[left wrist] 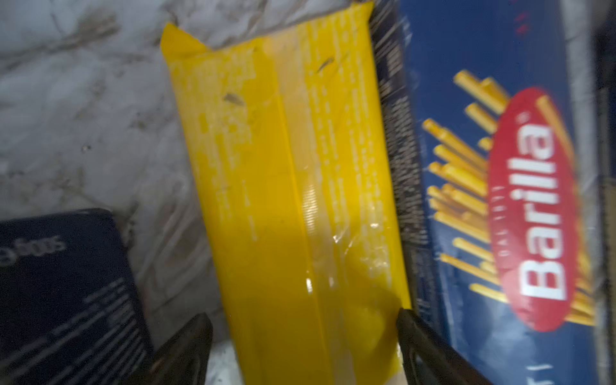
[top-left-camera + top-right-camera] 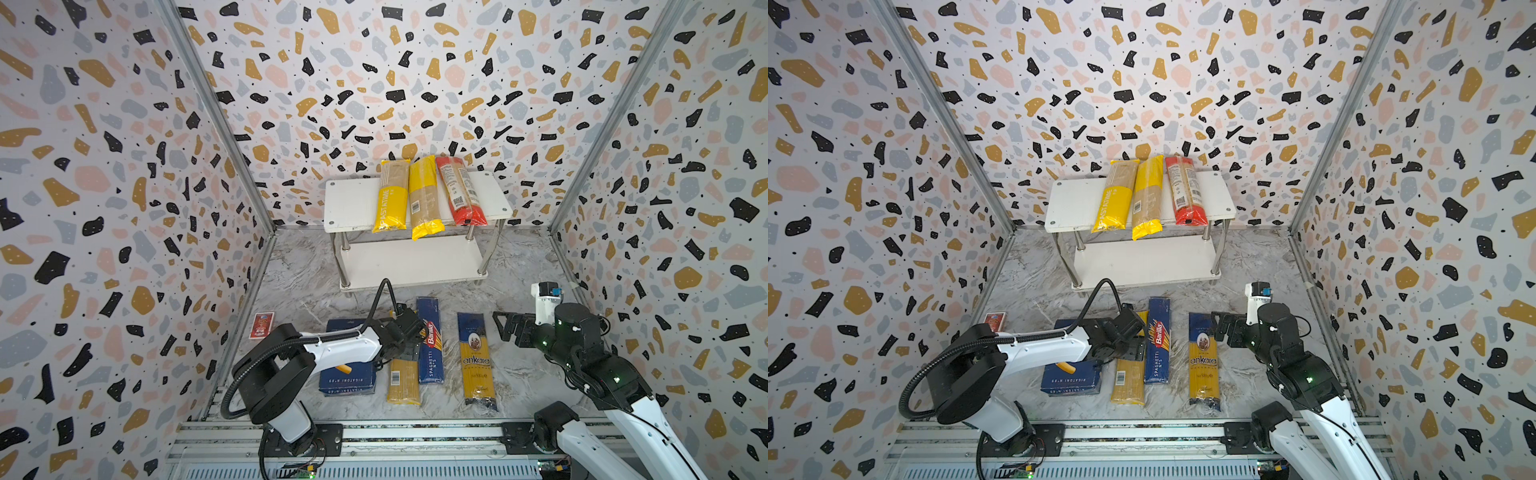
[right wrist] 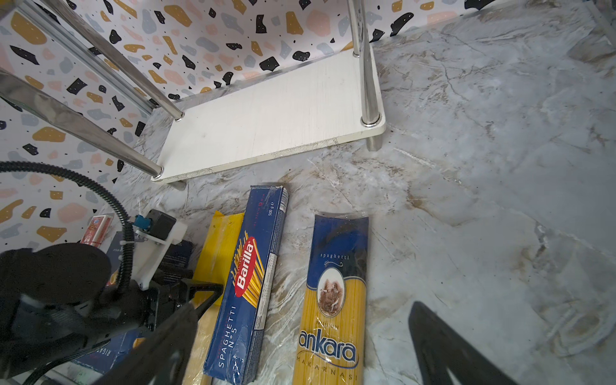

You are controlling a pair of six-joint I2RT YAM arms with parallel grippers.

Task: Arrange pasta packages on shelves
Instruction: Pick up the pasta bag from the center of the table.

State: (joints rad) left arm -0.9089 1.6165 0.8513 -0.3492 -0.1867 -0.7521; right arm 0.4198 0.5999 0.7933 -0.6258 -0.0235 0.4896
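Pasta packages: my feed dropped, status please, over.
Left gripper open, straddling yellow bag on table. Right gripper open, empty. Three bags on top shelf. Barilla spaghetti box crowds one finger.

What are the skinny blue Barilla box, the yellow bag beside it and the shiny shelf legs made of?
The narrow dark-blue Barilla spaghetti box looks like printed cardboard: crisp straight edges, flat faces. The long yellow spaghetti bag seems thin glossy plastic film: creases, a seam, glare spots. The rack's round legs look like polished metal, probably chrome-plated: mirror-like reflections.
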